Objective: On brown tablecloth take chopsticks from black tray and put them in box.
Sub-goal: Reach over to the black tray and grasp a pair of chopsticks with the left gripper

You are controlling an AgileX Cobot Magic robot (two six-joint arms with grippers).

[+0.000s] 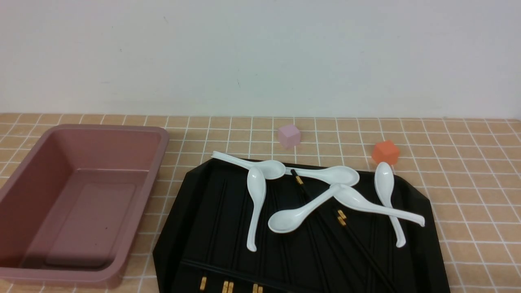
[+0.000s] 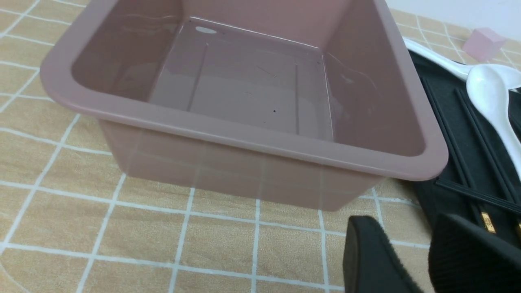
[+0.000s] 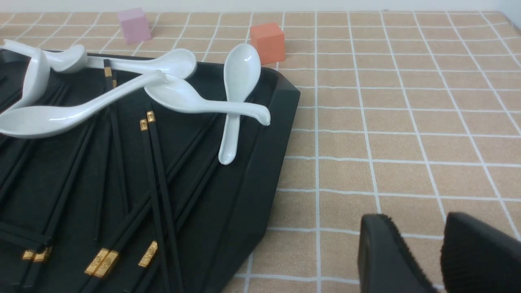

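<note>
Several black chopsticks (image 1: 321, 211) with gold bands lie scattered in the black tray (image 1: 195, 228) on the brown tablecloth (image 1: 468, 183), partly under white spoons. The pink box (image 1: 158, 146) stands empty to the tray's left. Neither gripper shows in the front view. In the left wrist view my left gripper (image 2: 407, 228) hangs open over the cloth, near the box (image 2: 244, 136) and the tray's (image 2: 447, 89) corner, where chopsticks (image 2: 476, 194) lie. In the right wrist view my right gripper (image 3: 417, 221) is open over bare cloth, right of the tray (image 3: 260, 171) and its chopsticks (image 3: 156, 183).
Several white soup spoons (image 1: 256, 203) lie across the tray, some over the chopsticks. A small pink cube (image 1: 289, 135) and an orange cube (image 1: 385, 152) sit on the cloth behind the tray. A white wall closes the back.
</note>
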